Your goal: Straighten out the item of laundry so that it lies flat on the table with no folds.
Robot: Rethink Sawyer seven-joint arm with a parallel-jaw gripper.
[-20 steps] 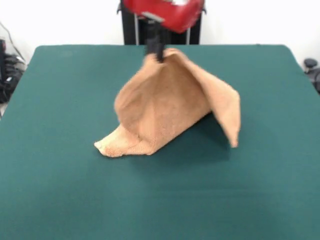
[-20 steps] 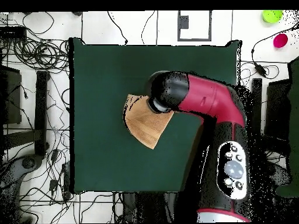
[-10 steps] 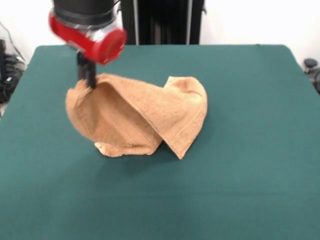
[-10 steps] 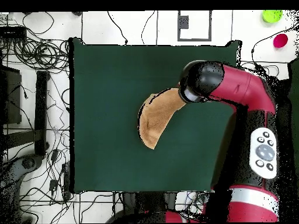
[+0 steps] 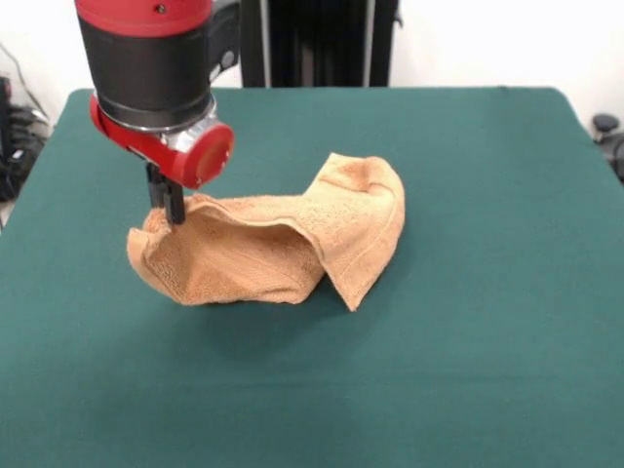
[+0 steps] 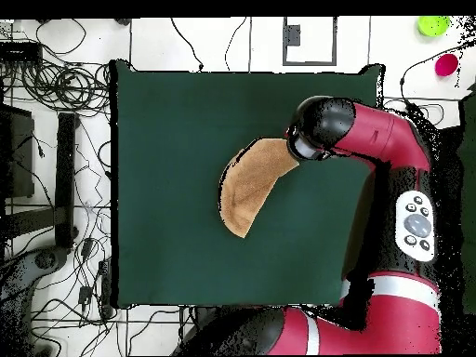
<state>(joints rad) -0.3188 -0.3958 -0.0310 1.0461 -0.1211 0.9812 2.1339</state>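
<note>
Tan-orange towel (image 5: 283, 239) near the middle of the green tabletop (image 5: 468, 370), crumpled and folded over itself; one corner lifted clear of the surface, pinched between the dark jaws of the gripper (image 5: 168, 200) at the front view's left; from there a sagging sheet running down to a doubled heap, with a pointed flap hanging toward the camera; seen from overhead as a curved, crescent-like strip (image 6: 249, 186), its upper end tucked under the red and black arm (image 6: 372, 149); rest of it lying on the tabletop.
</note>
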